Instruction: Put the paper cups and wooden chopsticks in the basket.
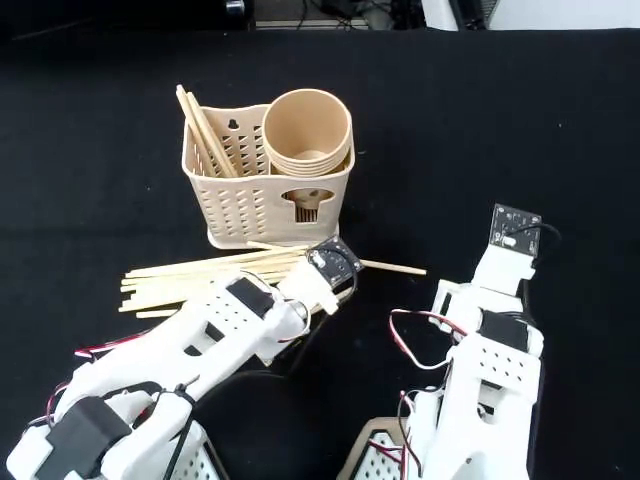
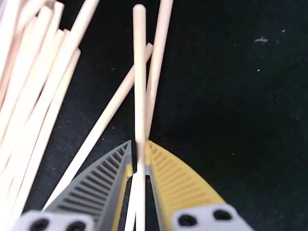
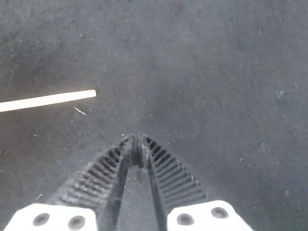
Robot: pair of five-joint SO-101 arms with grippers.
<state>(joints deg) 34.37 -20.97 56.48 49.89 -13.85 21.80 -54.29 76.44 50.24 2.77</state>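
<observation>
We see L gripper point(image 2: 139, 156) pinched tight on one chopstick point(image 2: 139, 72) at the pile point(image 1: 190, 278) near the basket point(image 1: 250, 210); cups point(image 1: 308, 130) sit inside. R gripper point(image 3: 137, 147) closed, empty. Risk: thin grip, so stick may pivot/slip or drag crossing neighbours.

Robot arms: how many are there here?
2. The left arm is over the loose chopsticks near the basket; the right arm stands beside it.
</observation>
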